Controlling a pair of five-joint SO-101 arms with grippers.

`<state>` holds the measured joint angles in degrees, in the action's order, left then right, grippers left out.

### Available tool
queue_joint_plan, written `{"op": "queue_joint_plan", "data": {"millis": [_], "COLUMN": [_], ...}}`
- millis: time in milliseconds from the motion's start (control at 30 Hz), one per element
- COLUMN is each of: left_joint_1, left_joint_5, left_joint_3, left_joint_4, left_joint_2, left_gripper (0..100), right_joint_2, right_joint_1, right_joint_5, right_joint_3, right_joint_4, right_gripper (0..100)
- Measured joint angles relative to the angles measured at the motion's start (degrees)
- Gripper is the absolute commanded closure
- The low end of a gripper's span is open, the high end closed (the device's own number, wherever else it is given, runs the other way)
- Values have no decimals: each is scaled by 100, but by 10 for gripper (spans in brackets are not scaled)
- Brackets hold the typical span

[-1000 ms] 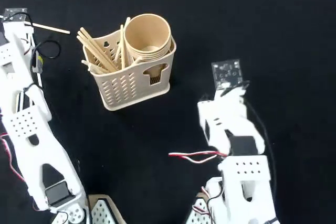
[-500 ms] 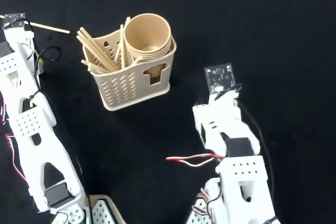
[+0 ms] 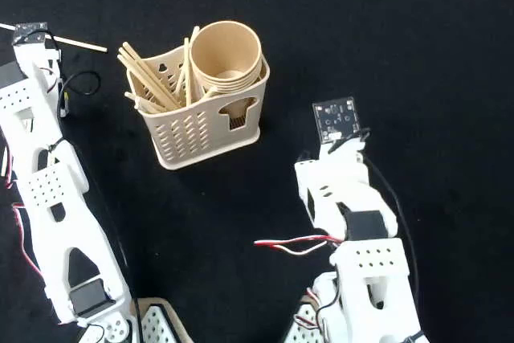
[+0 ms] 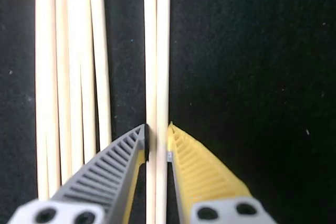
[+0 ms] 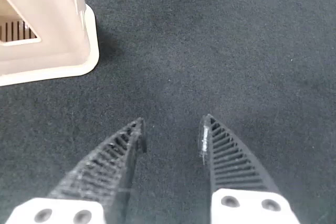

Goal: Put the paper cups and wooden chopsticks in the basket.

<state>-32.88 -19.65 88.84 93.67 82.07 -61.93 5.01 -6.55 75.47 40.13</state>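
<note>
Left gripper, fingers pinched on a pair of wooden chopsticks, loose chopsticks just beside the grey finger; right gripper, fingers apart and empty, basket ahead of them. Judged best practice: lift the pair level, clear of the loose ones, before tipping it in beside the paper cups

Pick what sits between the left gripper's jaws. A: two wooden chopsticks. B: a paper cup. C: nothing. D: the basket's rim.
A: in the left wrist view the left gripper has its jaws against both sides of two chopsticks lying side by side.
</note>
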Motion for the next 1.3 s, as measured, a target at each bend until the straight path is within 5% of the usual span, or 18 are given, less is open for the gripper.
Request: {"op": "queue_joint_plan", "data": {"millis": [233, 733, 967, 1300], "left_joint_1": [-9, -18, -18, 290], "left_joint_5": [88, 580, 1002, 1565], "left_joint_3": [589, -668, -1055, -3279], "left_joint_4": [563, 677, 695, 712], "left_joint_2": [-141, -1837, -3455, -6787], "left_gripper": [970, 970, 970, 970], "right_joint_2": [0, 0, 0, 0], "right_joint_1": [0, -9, -9, -9], "right_joint_5": [0, 0, 0, 9], "right_joint_3": [0, 0, 0, 0], "right_joint_4": [0, 0, 0, 0], "right_gripper": [825, 825, 825, 825]}}
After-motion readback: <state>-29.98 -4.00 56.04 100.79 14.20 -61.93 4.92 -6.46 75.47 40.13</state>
